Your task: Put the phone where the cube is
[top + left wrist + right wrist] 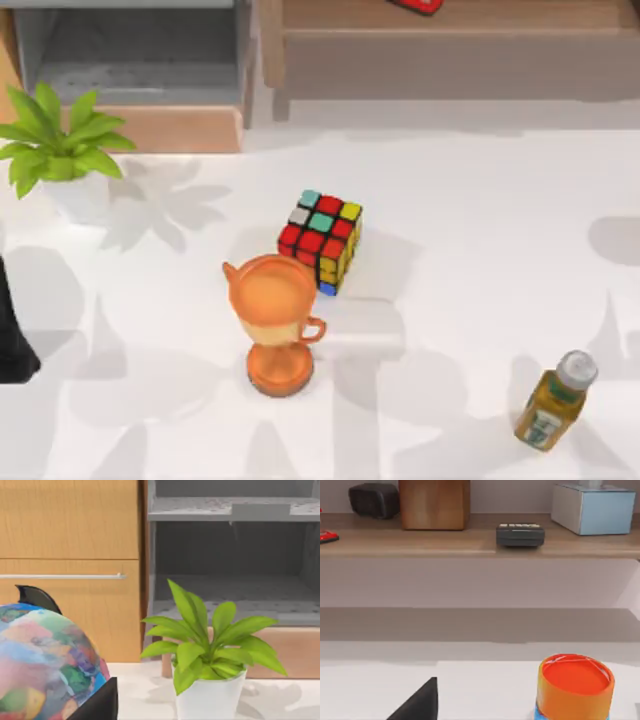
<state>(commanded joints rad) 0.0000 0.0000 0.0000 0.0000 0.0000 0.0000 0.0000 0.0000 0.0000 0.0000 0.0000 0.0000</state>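
Nothing is started: the cube (322, 238) sits mid-desk beside the trophy (276, 325). Next, find and grasp the phone. Whether either tool is clenched, I cannot tell.

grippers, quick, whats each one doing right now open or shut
Left gripper: cannot be told; one dark finger shows by the globe.
Right gripper: cannot be told; one dark finger shows over the table.

orange trophy (280, 325), plant (55, 140), bottle (555, 402)
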